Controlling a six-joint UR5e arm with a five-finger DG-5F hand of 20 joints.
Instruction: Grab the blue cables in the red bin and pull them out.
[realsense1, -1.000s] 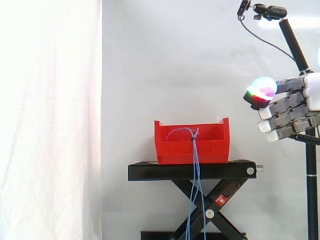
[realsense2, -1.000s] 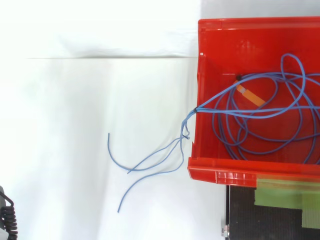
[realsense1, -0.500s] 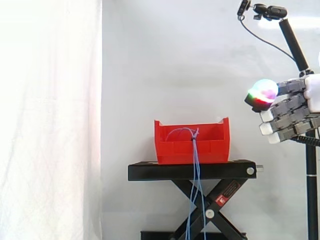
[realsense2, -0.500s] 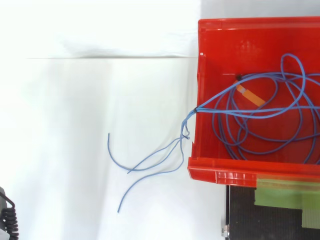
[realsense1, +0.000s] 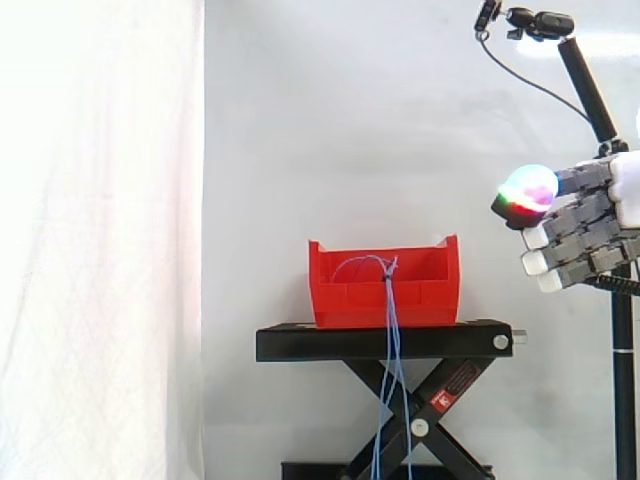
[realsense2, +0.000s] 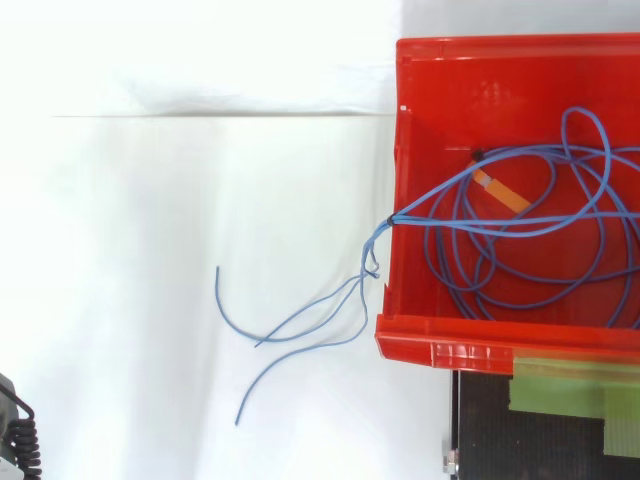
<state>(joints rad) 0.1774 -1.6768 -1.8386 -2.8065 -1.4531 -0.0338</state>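
Hand (realsense1: 580, 225) is hanging high and well off to one side of the work, fingers extended and, as far as this angle lets me judge, gripping nothing. Over the last second it has barely moved, so no reach is beginning. Well beyond it and below its level, the red bin (realsense1: 425, 295) is sitting on the black stand (realsense1: 300, 343) with the blue cables (realsense2: 520, 240) lying unchanged, mostly coiled inside and one bundle dangling over the wall, so the whole grasp is likely still waiting.
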